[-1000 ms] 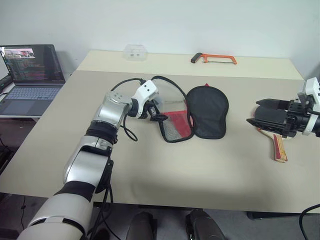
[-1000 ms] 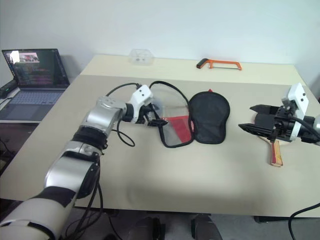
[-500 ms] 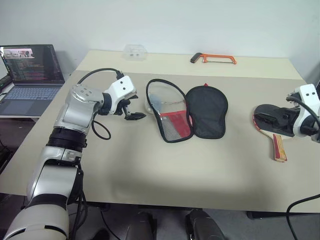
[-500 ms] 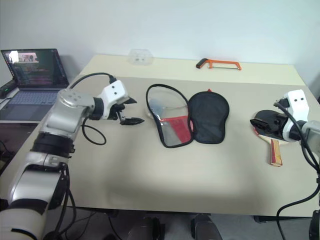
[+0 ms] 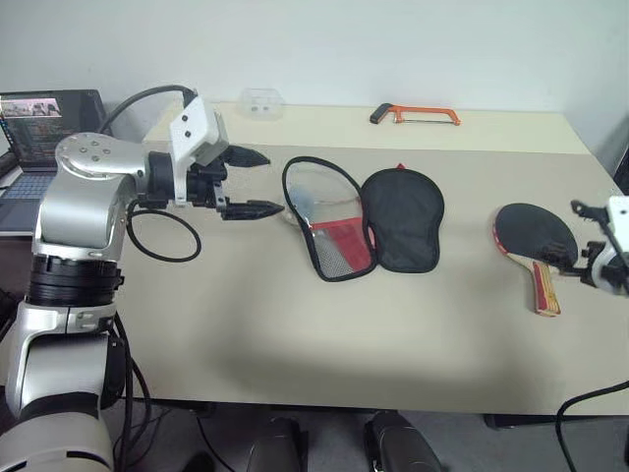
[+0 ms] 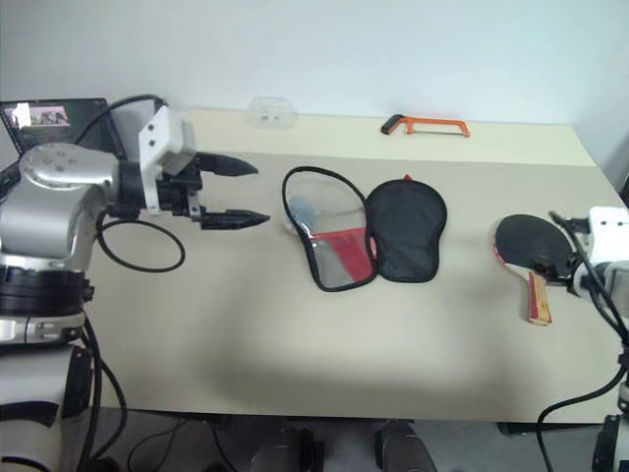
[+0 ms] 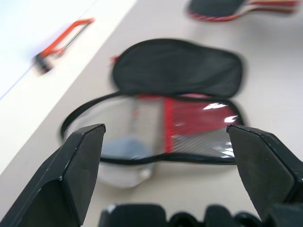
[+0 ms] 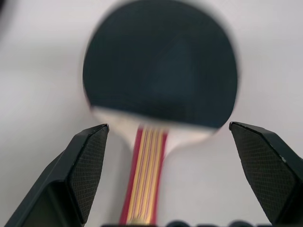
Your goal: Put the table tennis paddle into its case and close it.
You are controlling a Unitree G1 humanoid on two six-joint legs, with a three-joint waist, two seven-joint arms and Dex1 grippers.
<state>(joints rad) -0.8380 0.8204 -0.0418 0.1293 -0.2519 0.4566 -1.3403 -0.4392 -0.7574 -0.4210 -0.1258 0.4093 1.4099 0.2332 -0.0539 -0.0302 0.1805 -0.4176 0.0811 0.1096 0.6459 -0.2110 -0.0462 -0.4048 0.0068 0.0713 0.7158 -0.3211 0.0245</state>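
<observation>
Case (image 5: 369,221): matt black cloth flap, glossy clear plastic panel, red mesh pocket. Table tennis paddle (image 5: 539,242): matt black rubber face, striped wooden handle. Counter (image 5: 295,334): smooth matt beige. Hacksaw (image 5: 414,115) at far edge: orange frame.

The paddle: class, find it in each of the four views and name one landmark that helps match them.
Left eye: paddle, far right on the table.
Right eye: far right.
Left wrist: at the far edge, beyond the open case.
Right wrist: centre, handle toward the camera.
Shared landmark: the case, except in the right wrist view.
</observation>
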